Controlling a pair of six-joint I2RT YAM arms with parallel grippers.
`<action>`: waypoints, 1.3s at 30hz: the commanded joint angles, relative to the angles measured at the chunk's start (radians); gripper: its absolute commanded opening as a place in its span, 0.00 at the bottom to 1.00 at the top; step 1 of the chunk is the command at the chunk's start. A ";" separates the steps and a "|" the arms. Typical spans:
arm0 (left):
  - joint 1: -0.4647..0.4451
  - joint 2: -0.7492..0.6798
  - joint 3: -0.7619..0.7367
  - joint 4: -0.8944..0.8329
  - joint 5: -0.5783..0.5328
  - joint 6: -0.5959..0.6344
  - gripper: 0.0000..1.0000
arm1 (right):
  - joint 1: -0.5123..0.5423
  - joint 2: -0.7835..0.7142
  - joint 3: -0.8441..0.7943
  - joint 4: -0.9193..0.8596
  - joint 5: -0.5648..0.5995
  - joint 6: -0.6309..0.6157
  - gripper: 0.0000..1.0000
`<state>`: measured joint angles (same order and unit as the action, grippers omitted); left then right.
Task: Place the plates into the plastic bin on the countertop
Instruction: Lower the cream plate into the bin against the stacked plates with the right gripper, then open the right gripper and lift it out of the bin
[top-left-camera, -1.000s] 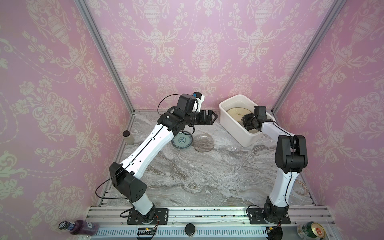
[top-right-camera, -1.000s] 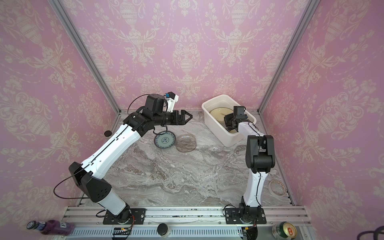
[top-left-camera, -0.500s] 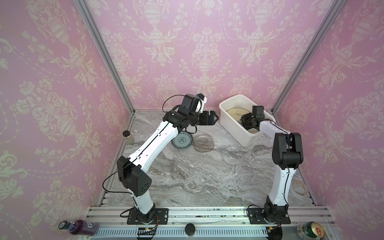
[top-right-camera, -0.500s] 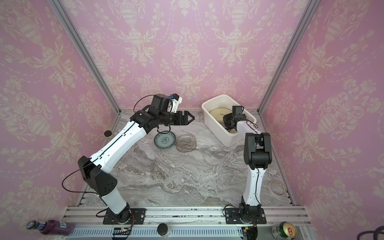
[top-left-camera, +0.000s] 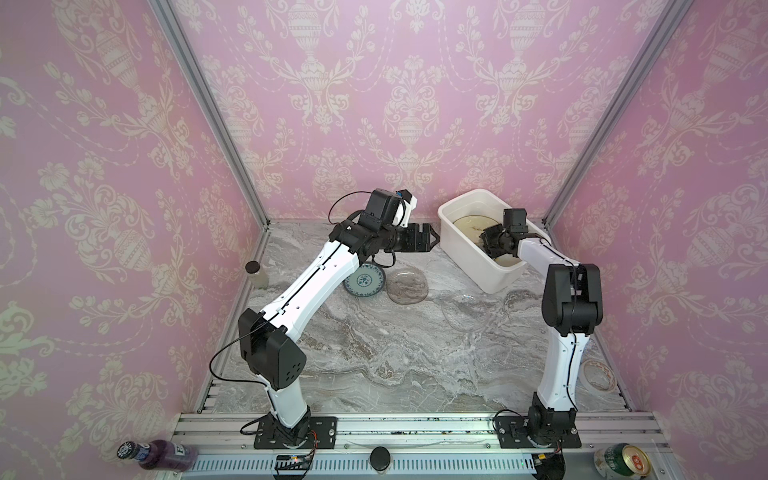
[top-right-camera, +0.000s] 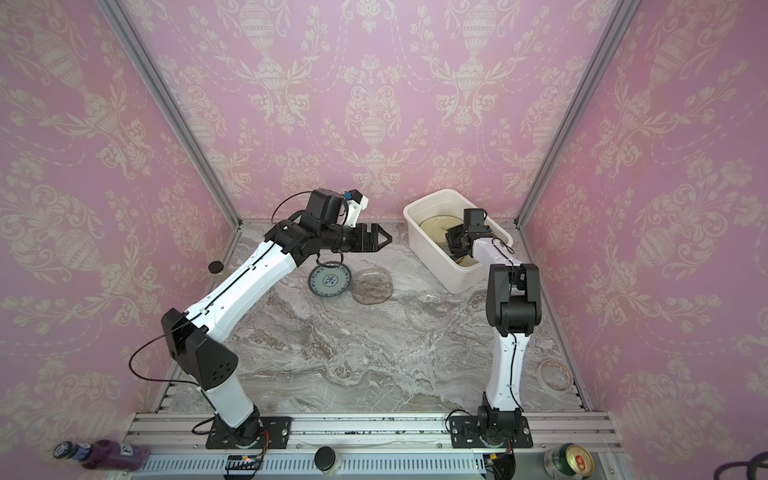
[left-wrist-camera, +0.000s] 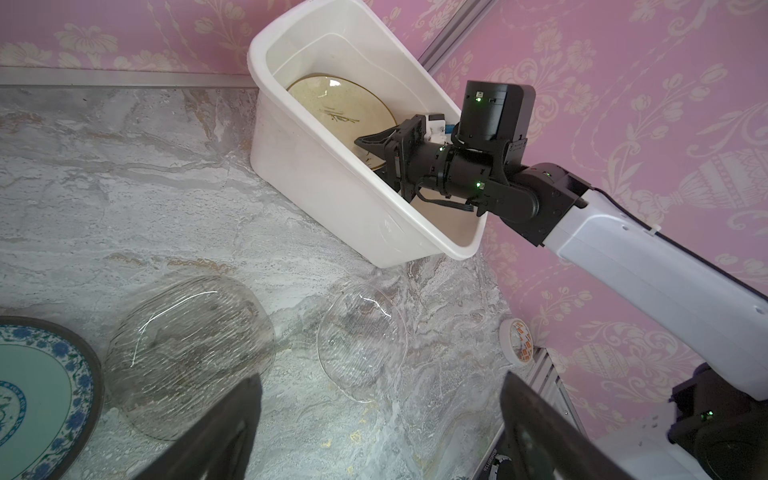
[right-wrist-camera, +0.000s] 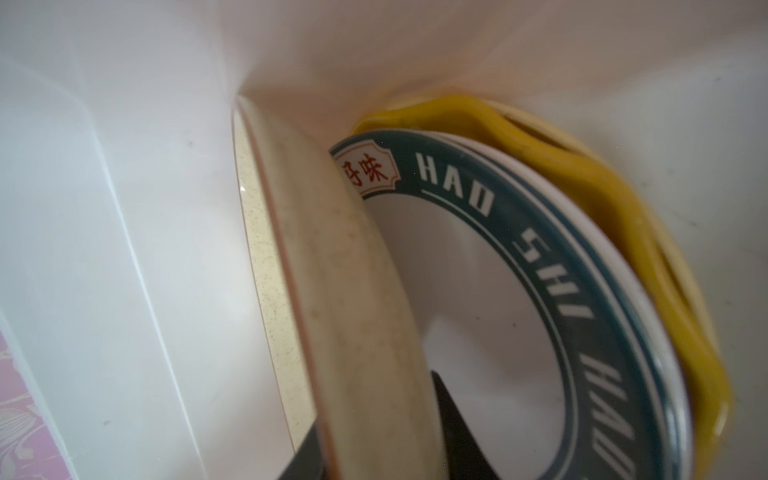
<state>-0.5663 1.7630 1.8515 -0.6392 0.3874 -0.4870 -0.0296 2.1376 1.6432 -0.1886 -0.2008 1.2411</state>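
Currently the left gripper (top-left-camera: 433, 241) hangs above the far middle of the counter (top-left-camera: 395, 365). Its fingers (left-wrist-camera: 232, 432) are released and spread wide with nothing between them, and they point right toward the plastic bin (top-left-camera: 467, 262). The bin sits at an angle in the far right corner of the counter, and the right gripper (left-wrist-camera: 374, 149) reaches down into it from the near side. In the right wrist view a cream plate (right-wrist-camera: 353, 291) stands tilted on its edge inside the bin. A dark finger shows on either side of its lower rim, but I cannot tell whether the fingers are grasping it or have let it go. Beyond the cream plate lies a lettered plate (right-wrist-camera: 540, 232), white with a dark rim, resting on a yellow scalloped plate (right-wrist-camera: 602, 187) whose wavy edge shows past it. Three plates lie flat on the counter outside the bin. A teal floral plate (top-left-camera: 365, 281) sits far left of centre, partly under the left arm. A smoky glass plate (top-left-camera: 408, 286) is just beside it on the right. A clear glass plate (top-left-camera: 465, 309) is nearer and further right, close to the bin's near corner. A tape roll (top-left-camera: 598, 376) lies at the near right edge of the counter.
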 joint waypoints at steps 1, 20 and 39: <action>-0.004 0.010 0.021 -0.027 0.019 0.024 0.92 | -0.003 0.006 0.044 0.013 0.033 -0.029 0.35; 0.010 -0.011 -0.029 -0.013 0.050 0.040 0.92 | 0.011 0.064 0.255 -0.336 0.085 -0.189 0.77; 0.059 -0.092 -0.143 0.059 0.091 0.019 0.92 | 0.034 0.149 0.495 -0.636 0.155 -0.349 1.00</action>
<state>-0.5175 1.7161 1.7344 -0.6151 0.4438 -0.4755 -0.0040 2.2810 2.0983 -0.7773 -0.0658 0.9527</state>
